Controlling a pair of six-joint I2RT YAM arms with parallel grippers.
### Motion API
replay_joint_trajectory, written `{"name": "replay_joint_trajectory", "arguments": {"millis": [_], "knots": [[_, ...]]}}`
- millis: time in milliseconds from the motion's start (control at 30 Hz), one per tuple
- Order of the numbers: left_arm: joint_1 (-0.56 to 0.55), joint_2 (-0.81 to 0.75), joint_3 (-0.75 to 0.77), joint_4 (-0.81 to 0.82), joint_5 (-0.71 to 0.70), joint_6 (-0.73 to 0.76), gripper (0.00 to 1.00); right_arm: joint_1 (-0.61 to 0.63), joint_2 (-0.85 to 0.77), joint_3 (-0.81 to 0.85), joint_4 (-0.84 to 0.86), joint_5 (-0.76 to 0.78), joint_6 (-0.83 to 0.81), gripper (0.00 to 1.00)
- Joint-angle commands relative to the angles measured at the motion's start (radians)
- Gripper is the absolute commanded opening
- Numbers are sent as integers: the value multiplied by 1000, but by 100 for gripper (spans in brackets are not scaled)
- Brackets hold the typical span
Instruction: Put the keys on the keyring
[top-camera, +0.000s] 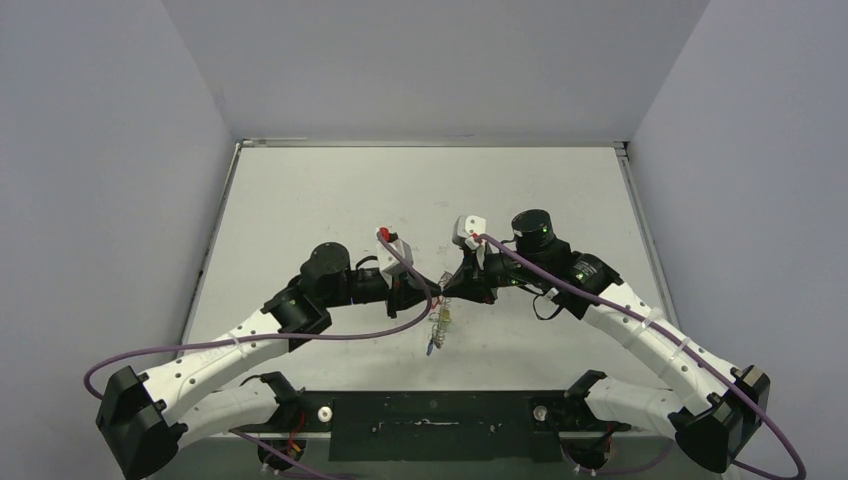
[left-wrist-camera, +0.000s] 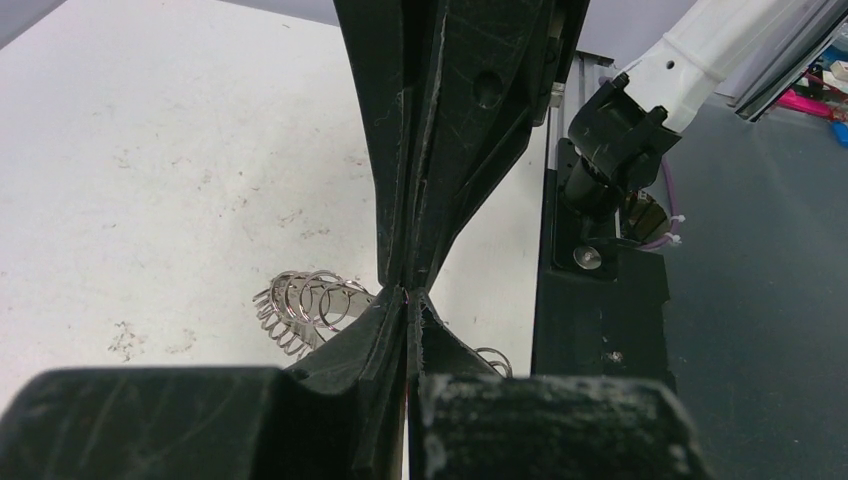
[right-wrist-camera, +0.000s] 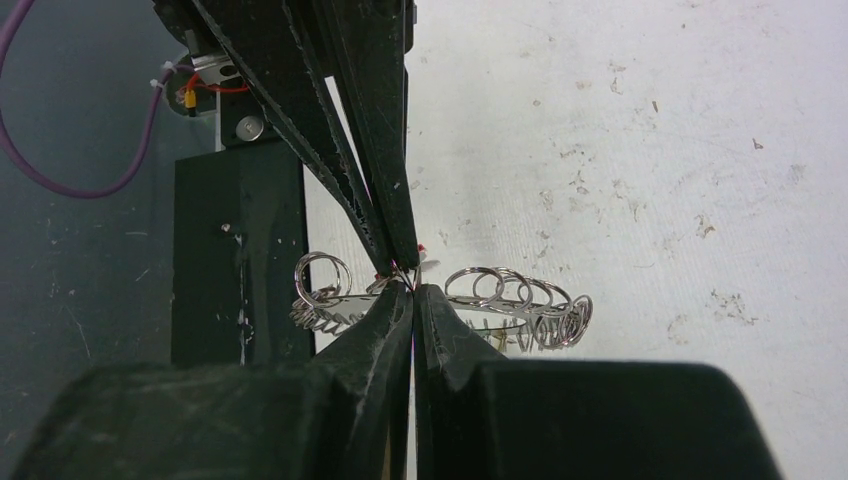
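Note:
My left gripper (top-camera: 432, 291) and right gripper (top-camera: 447, 291) meet tip to tip above the middle of the table, both shut. The keyring (top-camera: 441, 322) hangs edge-on just below them, with a blue tag (top-camera: 430, 348) at its low end. In the right wrist view my right gripper (right-wrist-camera: 413, 290) pinches a thin wire loop at the rim of the keyring (right-wrist-camera: 510, 300), and the left fingers (right-wrist-camera: 370, 150) come down onto the same spot. In the left wrist view my left gripper (left-wrist-camera: 410, 295) is closed there too, the keyring (left-wrist-camera: 305, 305) showing behind it. The keys' metal blades are hidden.
The white table (top-camera: 330, 190) is boxed in by grey walls at the left, back and right. A black base plate (top-camera: 430, 410) lies along the near edge between the arm bases. Purple cables loop off both arms.

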Motion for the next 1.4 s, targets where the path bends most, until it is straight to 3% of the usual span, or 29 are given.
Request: {"name": "replay_joint_trajectory", "arguments": {"millis": [0, 533, 767, 1100, 1367], "knots": [[-17, -22, 27, -20, -32, 22, 0, 6, -11, 53, 88, -21, 9, 0], [-21, -89, -32, 20, -163, -1, 0, 7, -17, 51, 79, -24, 7, 0], [-21, -87, -28, 14, -153, -1, 0, 7, -17, 53, 80, -20, 9, 0], [-22, -93, -44, 127, -73, -24, 0, 7, -13, 50, 84, -15, 10, 0], [-25, -66, -34, 86, -94, -12, 0, 7, -15, 52, 84, -18, 12, 0]]}}
